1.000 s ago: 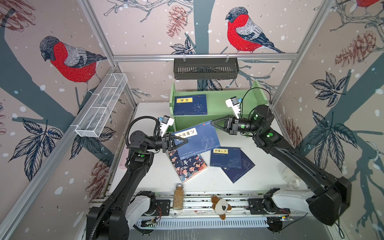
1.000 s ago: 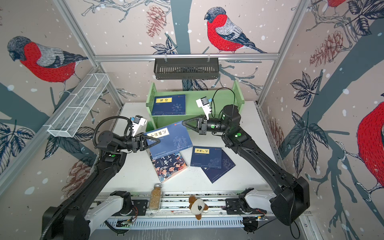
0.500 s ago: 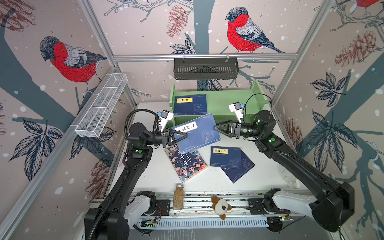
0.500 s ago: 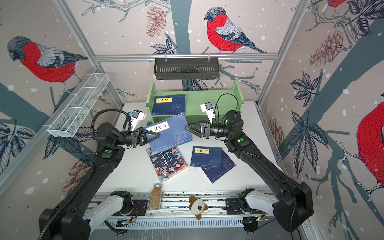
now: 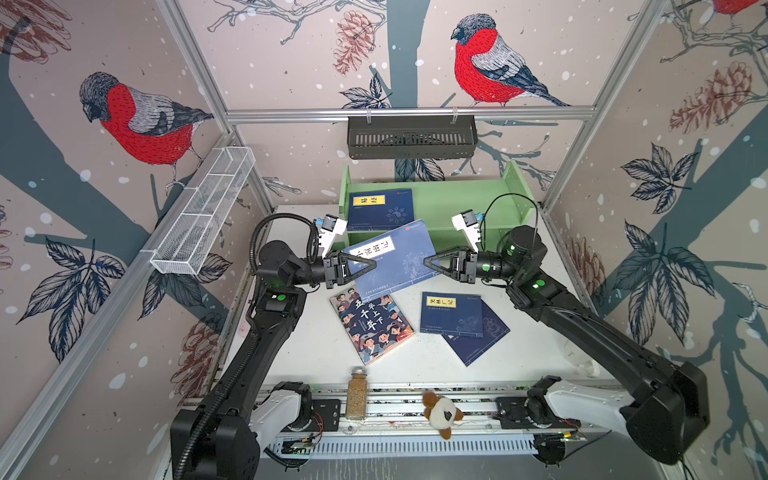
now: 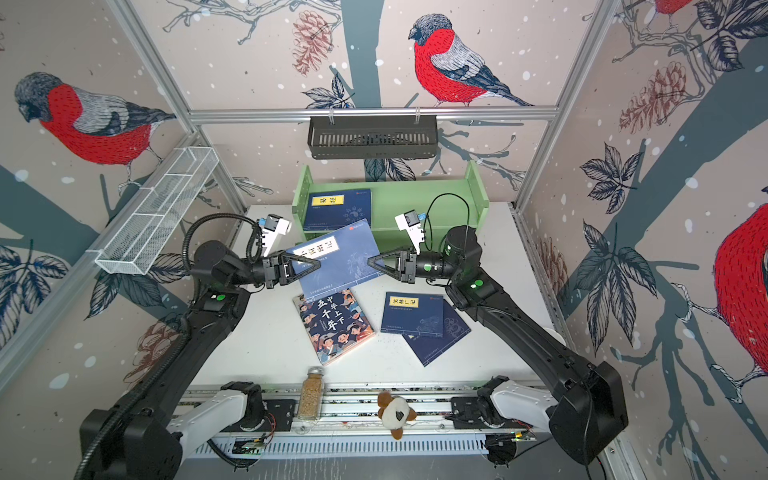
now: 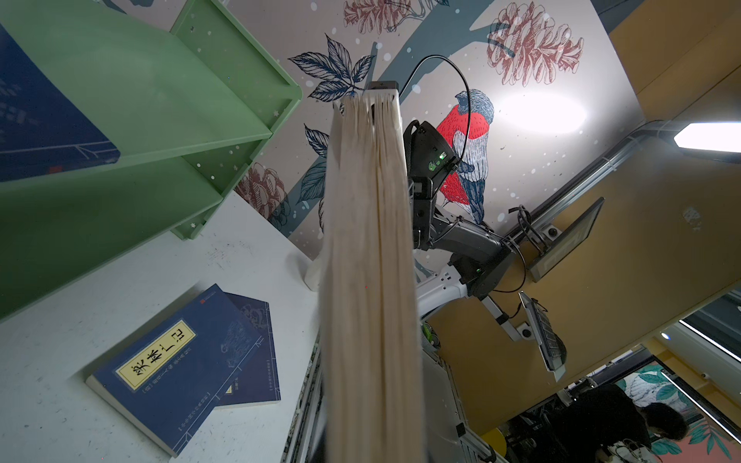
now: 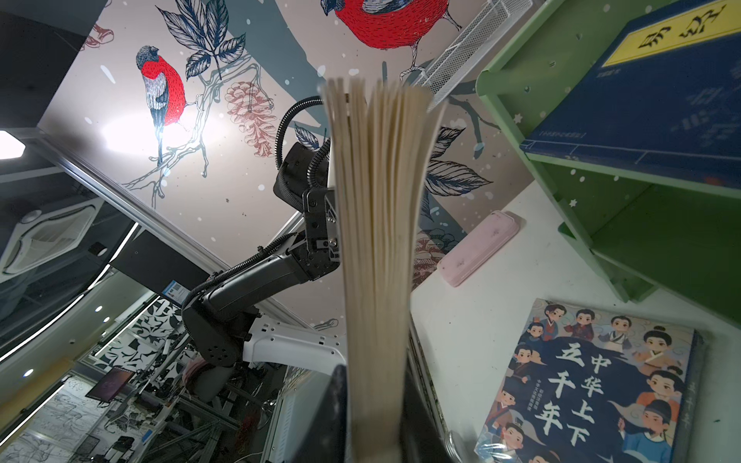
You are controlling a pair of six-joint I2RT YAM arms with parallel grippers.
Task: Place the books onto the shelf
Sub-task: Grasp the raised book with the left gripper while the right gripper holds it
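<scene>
The left gripper (image 5: 365,264) is pinching the left edge of a thin light blue paperback with a white title label (image 5: 395,259). The right gripper (image 5: 430,262) is pressing shut on its opposite edge, so the book is hanging tilted between them above the matte white table (image 5: 307,345), just in front of the light green flat-board shelf (image 5: 457,203). In both wrist views its cream page edges are fanning slightly. A navy book (image 5: 381,208) is lying flat on the shelf's upper board. A glossy cartoon-cover book (image 5: 372,324) and two overlapping navy books (image 5: 451,313) are lying on the table.
</scene>
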